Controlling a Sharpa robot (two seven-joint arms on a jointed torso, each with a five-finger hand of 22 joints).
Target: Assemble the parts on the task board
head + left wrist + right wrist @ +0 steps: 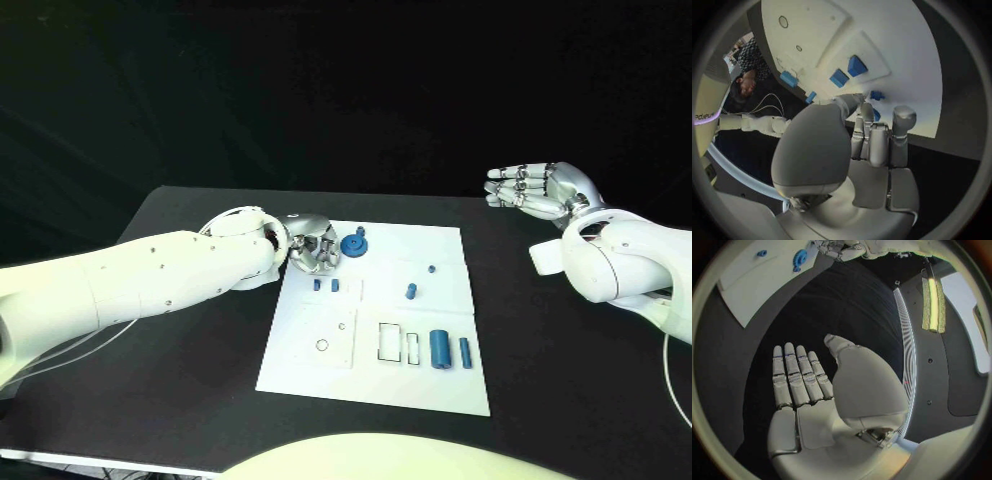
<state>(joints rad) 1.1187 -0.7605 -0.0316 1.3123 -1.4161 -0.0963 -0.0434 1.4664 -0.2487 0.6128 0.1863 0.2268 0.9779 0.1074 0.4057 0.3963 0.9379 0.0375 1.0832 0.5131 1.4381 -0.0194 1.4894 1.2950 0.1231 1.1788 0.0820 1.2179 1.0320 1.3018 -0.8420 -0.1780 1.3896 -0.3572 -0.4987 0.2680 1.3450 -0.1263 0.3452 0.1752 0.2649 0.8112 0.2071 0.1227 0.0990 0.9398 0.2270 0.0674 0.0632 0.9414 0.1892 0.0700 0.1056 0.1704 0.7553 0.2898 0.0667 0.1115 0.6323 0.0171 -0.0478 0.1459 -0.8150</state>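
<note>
The white task board [418,380] lies in the middle of the black table. Near its far left corner lies a blue gear-like part [356,245]. My left hand [306,245] is right beside it, fingers curled, with the fingertips [868,111] at the gear's [877,95] edge; the part is in plain view, and the hand does not grip it. Two small blue blocks [326,285] sit just nearer. My right hand [541,188] hangs raised off the board's far right, fingers [795,375] spread, holding nothing.
Other blue parts stand on the board: a small pin [431,268], a short peg [411,292], two cylinders [438,348] [464,350] beside rectangular slots [389,342], and round holes [320,345]. Black table [577,400] surrounds the board.
</note>
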